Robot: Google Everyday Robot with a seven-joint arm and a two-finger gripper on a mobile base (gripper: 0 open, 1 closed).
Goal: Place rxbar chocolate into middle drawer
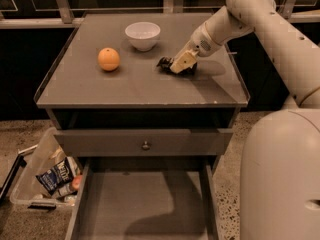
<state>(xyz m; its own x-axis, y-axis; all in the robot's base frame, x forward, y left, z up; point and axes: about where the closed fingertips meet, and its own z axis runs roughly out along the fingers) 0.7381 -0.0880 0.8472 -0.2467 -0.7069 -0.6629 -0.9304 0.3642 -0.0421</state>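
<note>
The rxbar chocolate (164, 62) lies on the grey cabinet top (125, 84), right of centre; only its two dark ends show. My gripper (180, 64) is down on the top right over the bar, with its tan tips covering the rest of it. The arm reaches in from the upper right. The middle drawer (125, 199) is pulled out at the bottom of the view, below the cabinet front, and its flat grey floor holds nothing but shadow.
An orange (108, 59) and a white bowl (142, 35) stand on the top, left of the gripper. A closed drawer front with a round knob (145, 145) sits above the open drawer. A clear plastic bin (30, 184) with a blue-and-white packet (54, 176) is on the floor at left. My white base (280, 174) fills the right.
</note>
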